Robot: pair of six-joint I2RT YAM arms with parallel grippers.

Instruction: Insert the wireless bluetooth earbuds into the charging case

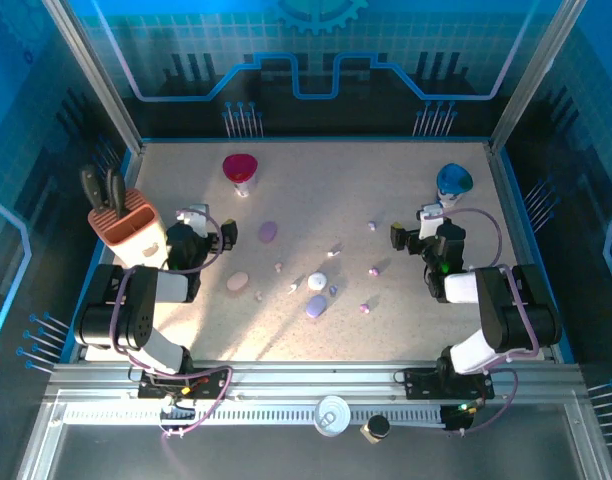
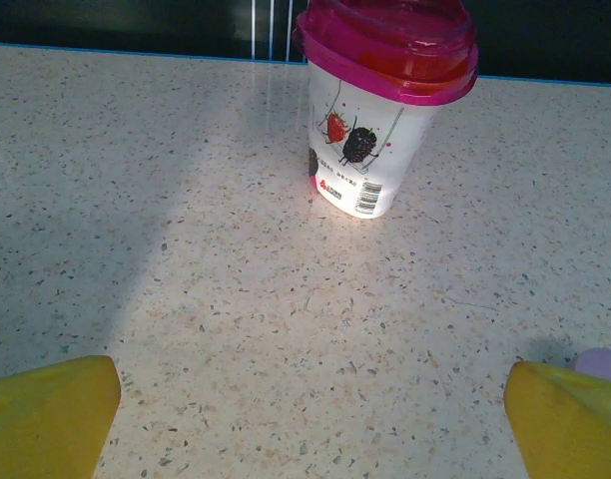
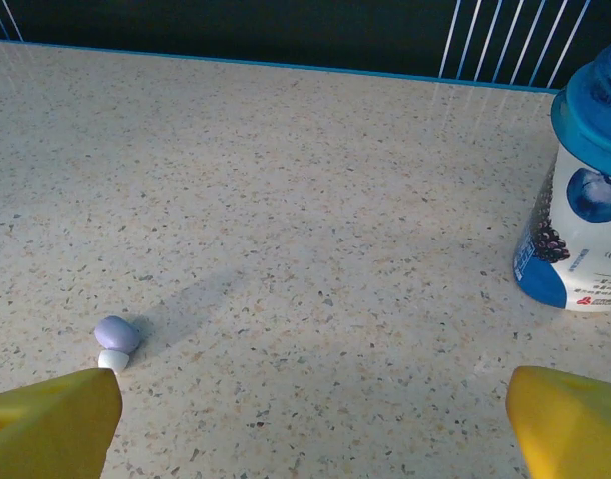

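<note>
Yellow-padded right gripper (image 3: 310, 424): jaws spread wide, nothing between them. Left gripper (image 2: 307, 424) is the same, spread and empty.

Key relation: in the right wrist view you have one earbud (image 3: 115, 341) lying ahead and to the left, just off the left fingertip (image 3: 56, 419). Its purple body is on the far side and its white tip points back toward the gripper, so the long axis runs roughly near to far. From above this looks like the bud (image 1: 372, 225) just left of the right arm, which makes that arm the nearer one. You would need to shift left before closing.

The left gripper faces the pink-lidded cup (image 2: 370, 130). The purple case (image 1: 268, 231) sits just beside its right finger.

Counts from the top view:
- wireless bluetooth earbuds: eight, scattered loose on the table (image 1: 426, 320) between the arms, all outside a case.
- oval cases: four. These are the purple one, a pinkish case (image 1: 238, 282), a white case (image 1: 317, 282) and a lavender case (image 1: 316, 306).
- cups: two, the second being a blue-lidded cup (image 3: 585, 200) at far right.
- knife block (image 1: 126, 222): one, at far left.

You cannot tell from above whether any case lid is open.
</note>
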